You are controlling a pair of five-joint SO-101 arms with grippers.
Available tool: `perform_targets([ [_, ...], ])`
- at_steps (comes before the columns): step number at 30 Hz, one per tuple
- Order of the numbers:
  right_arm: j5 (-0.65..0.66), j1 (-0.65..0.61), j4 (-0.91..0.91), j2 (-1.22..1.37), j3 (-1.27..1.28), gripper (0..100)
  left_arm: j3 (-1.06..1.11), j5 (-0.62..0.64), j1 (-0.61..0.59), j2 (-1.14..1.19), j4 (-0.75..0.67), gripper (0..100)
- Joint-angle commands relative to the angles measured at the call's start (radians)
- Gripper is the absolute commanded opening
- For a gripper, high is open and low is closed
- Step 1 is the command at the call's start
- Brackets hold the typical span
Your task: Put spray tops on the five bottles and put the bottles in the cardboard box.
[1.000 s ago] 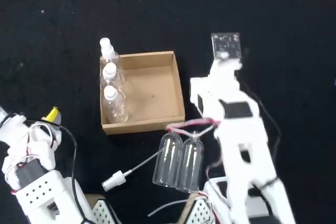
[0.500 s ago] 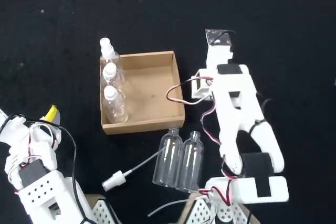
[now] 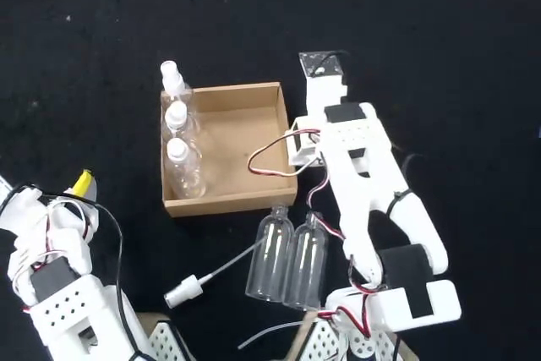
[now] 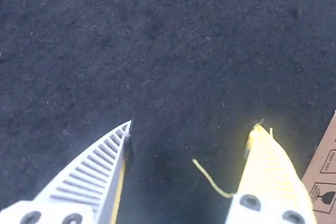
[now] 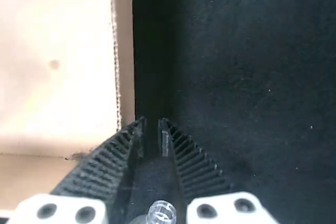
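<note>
White arms (image 3: 372, 196), red-and-white cables (image 3: 250, 161), yellow-tipped left pincer (image 4: 192, 125)

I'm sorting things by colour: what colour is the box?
Plain brown; the cardboard box shows best in the high view.

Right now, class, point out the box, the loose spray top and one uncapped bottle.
Box (image 3: 241, 124): high view, bare floor.
Spray top (image 3: 183, 292): high view, white head.
Uncapped bottle (image 3: 272, 253): high view, clear body.

Whole bench (image 3: 101, 40) was black; cardboard box (image 3: 245, 150) tan; bottles (image 3: 270, 259) clear, spray tops (image 3: 177, 113) white; left tool (image 4: 192, 125) had yellow and white fingers.
</note>
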Motion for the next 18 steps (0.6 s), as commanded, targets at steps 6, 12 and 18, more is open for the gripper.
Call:
perform_targets([
  [6, -0.037, -0.043, 0.003, -0.004, -0.027, 3.1, -0.013, -0.002, -0.010, -0.002, -0.021, 31],
  [12, -0.037, -0.009, 0.054, -0.051, -0.056, 3.1, -0.012, -0.002, -0.008, -0.002, -0.021, 31],
  [18, 0.018, 0.068, 0.216, -0.206, -0.127, 3.6, -0.012, -0.002, -0.012, -0.002, -0.021, 31],
])
